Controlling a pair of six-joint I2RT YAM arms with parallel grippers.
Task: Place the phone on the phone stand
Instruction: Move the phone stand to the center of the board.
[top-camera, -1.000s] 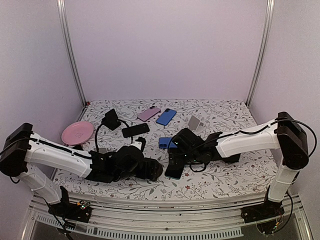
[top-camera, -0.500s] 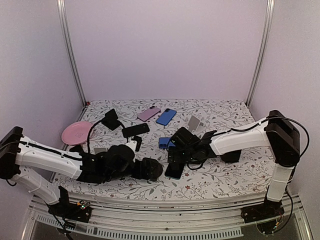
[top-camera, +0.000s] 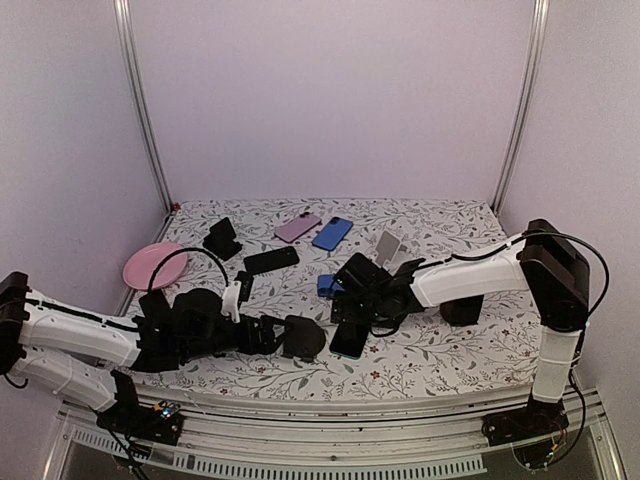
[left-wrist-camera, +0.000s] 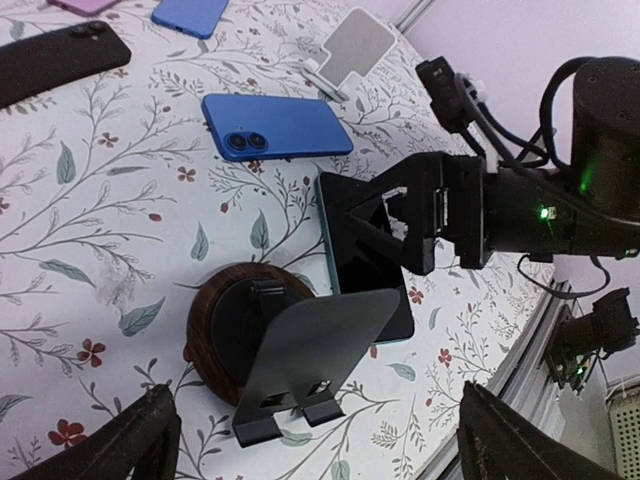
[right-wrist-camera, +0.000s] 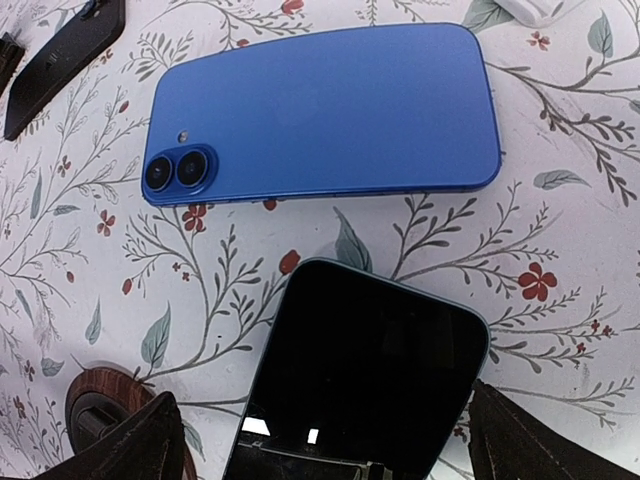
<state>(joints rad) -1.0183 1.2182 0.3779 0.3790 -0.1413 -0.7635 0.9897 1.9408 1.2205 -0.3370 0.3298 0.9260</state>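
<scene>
The phone (right-wrist-camera: 370, 375) lies flat with its black screen up and a teal edge; it also shows in the left wrist view (left-wrist-camera: 365, 275) and from above (top-camera: 349, 340). My right gripper (right-wrist-camera: 335, 425) hangs open just over it (top-camera: 352, 308), one finger on each side of the phone's width, gripping nothing. The phone stand (left-wrist-camera: 310, 345), a dark tilted plate on a round wooden base (left-wrist-camera: 205, 330), stands just left of the phone (top-camera: 303, 338). My left gripper (left-wrist-camera: 318, 405) is open and well above the table behind the stand (top-camera: 272, 333), holding nothing.
A blue phone (right-wrist-camera: 320, 115) lies face down just beyond the black one. Farther back are a black phone (top-camera: 270, 260), a pink phone (top-camera: 297, 227), another blue phone (top-camera: 332, 233), a white stand (top-camera: 390, 245), a black stand (top-camera: 222, 238) and a pink plate (top-camera: 155, 266).
My left arm has drawn back to the left and sunk lower, away from the stand. My right gripper has come down slightly over the phone. Phone and stand have not moved.
</scene>
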